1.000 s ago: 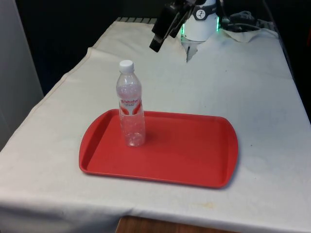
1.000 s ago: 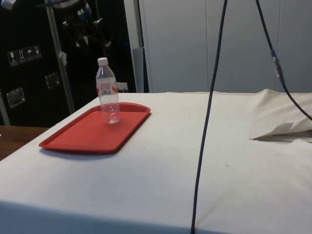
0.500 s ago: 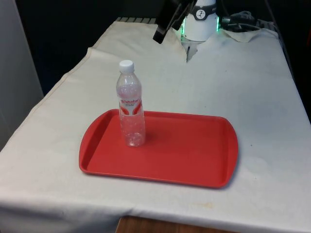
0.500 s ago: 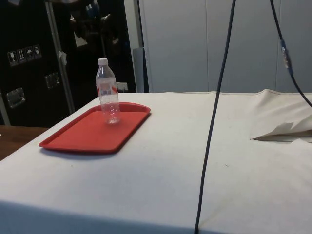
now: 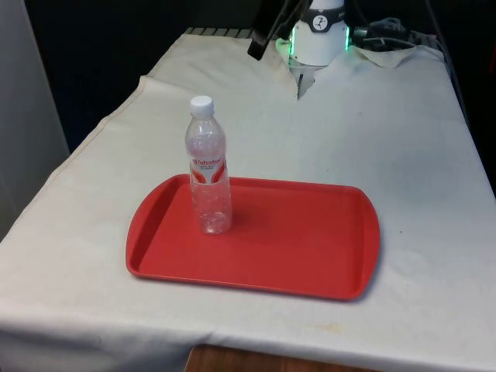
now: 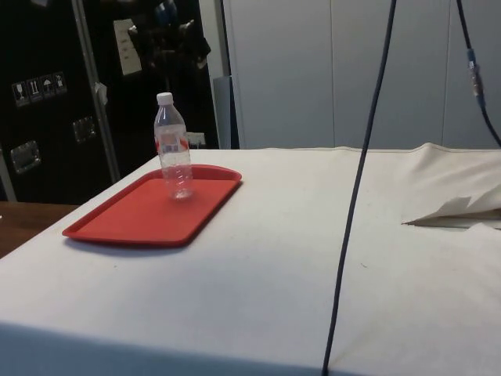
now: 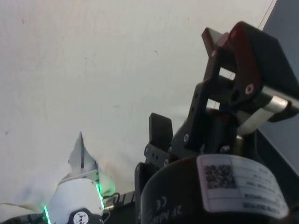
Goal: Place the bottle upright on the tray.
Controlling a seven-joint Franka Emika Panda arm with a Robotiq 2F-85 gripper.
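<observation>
Standing upright on the flat red plastic tray (image 5: 298, 232), the clear plastic water bottle with a white cap and red label (image 5: 208, 167) looks settled. Its base rests flat on the tray floor, inside the rim, in the part of the tray nearer the table's long edge on the front view's left. The side view agrees: it shows the bottle vertical, with no lean. It appears empty or nearly so, so I judge it light and easy to tip.

The tray lies on the white-clothed table (image 5: 403, 139), close to the edge farthest from the robot and square to it.

The black two-finger tool (image 5: 262, 37) hangs high over the table's far end by the robot's base, well apart from bottle and tray. It carries nothing, and its fingers are wide open.

By my reading the placing itself is done, and the step in hand is simply getting clear without disturbing the result. Doing that well means keeping the tool high and over the robot's end of the table. Any path should run away from the cap and never across it. The arm should come to rest smoothly so that no jolt passes through the table to a bottle this light. The cloth near the tray should also be left untouched, since a tug on it could shift the tray.
</observation>
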